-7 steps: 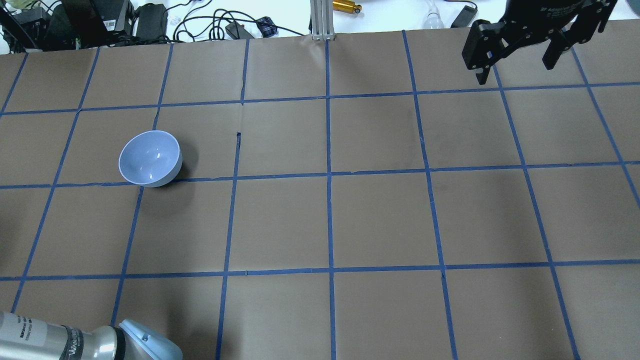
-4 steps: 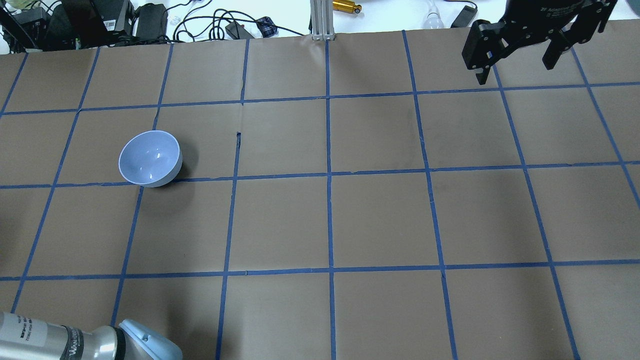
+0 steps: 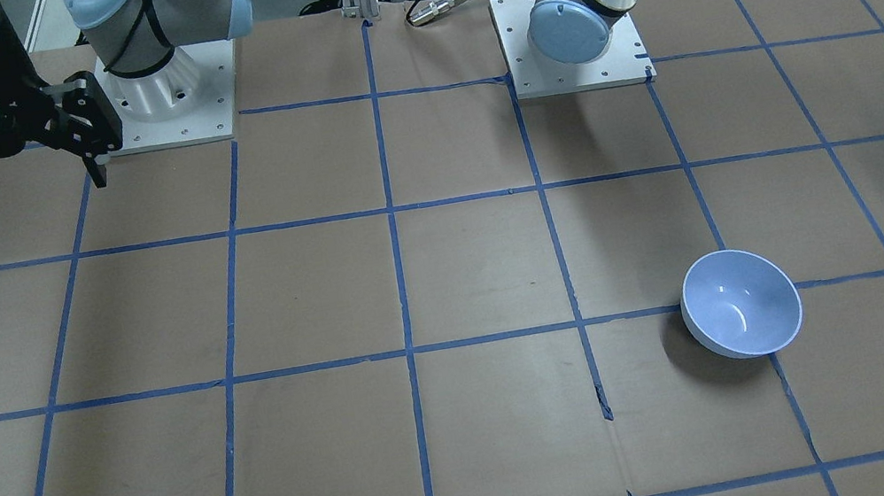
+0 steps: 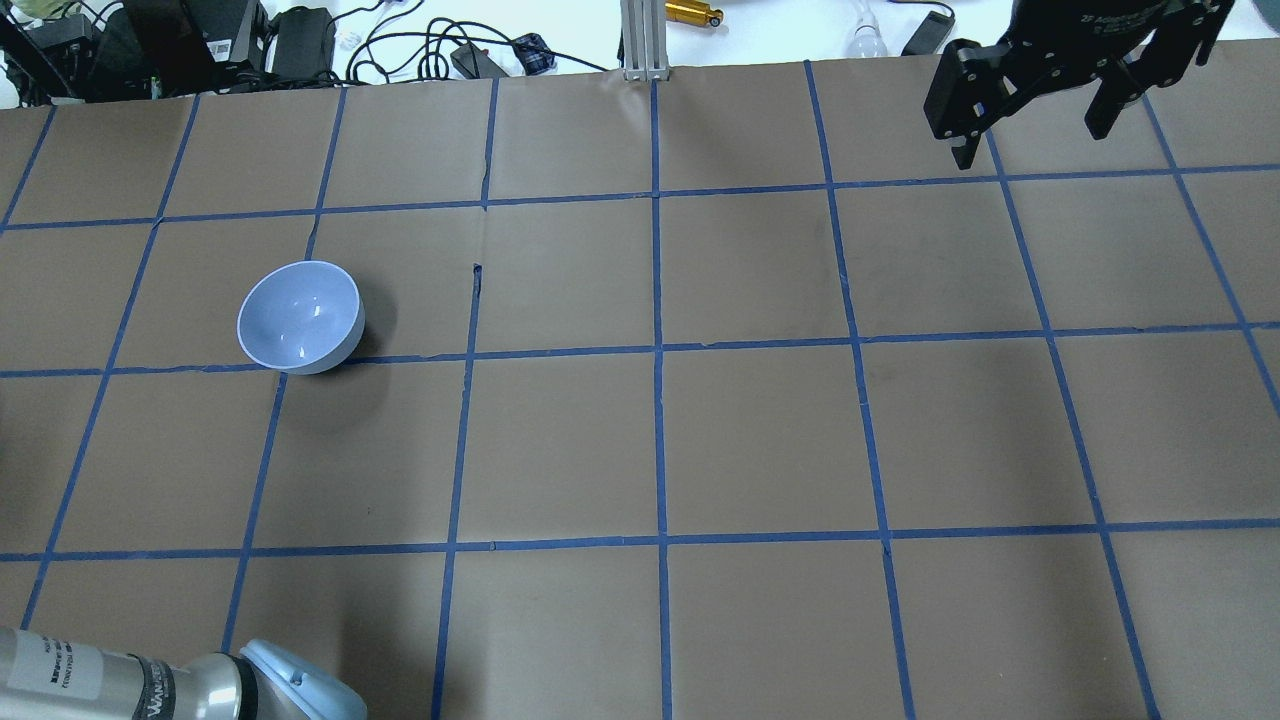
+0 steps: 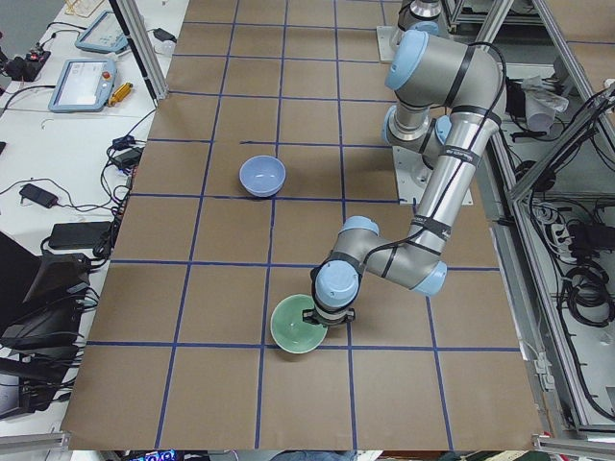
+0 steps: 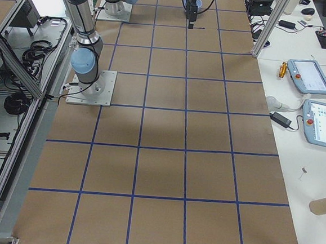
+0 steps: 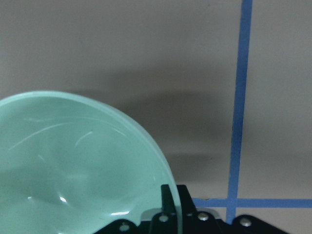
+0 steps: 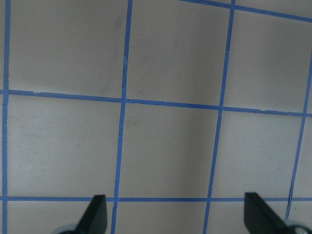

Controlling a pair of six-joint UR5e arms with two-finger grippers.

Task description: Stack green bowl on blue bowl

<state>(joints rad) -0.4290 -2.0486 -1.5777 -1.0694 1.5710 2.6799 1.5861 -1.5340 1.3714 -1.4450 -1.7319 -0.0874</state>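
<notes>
- Brown paper table (image 4: 640,450), taped in a blue grid: the blue bowl (image 4: 300,317) sits upright, left of centre in the overhead frame.
- Green bowl (image 5: 299,325) is lower centre in the left side view, well apart from it.
- Your left gripper (image 7: 174,191) looks pinched on its rim, one finger inside, one outside.
- Right gripper (image 4: 1032,135) hangs wide open and empty, upper right overhead.
- Watch out: a one-sided pinch on glossy ware may let the bowl swing or slip on the long carry, then land crooked.

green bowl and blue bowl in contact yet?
Apart. The exterior left view shows the green bowl near the camera end and the blue bowl farther along the table, with bare taped squares between them.
</notes>
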